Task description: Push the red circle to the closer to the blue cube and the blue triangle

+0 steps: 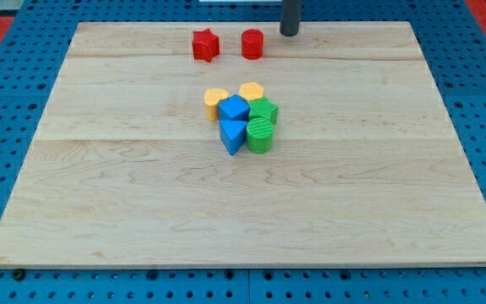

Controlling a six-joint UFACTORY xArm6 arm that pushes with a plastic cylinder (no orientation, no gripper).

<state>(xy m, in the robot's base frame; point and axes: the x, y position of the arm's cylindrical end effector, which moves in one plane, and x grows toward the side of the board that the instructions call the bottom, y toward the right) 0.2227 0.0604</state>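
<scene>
The red circle [252, 44] sits near the view's top, just right of a red star [205, 45]. My tip [289, 33] is at the top edge of the board, a short way right of and slightly above the red circle, not touching it. The blue cube [234, 109] and the blue triangle [233, 135] lie in a tight cluster at the board's middle, below the red circle.
In the same cluster are a yellow heart [215, 100], a yellow hexagon [251, 91], a green star-like block [265, 111] and a green cylinder [260, 134]. The wooden board [99, 211] lies on a blue pegboard.
</scene>
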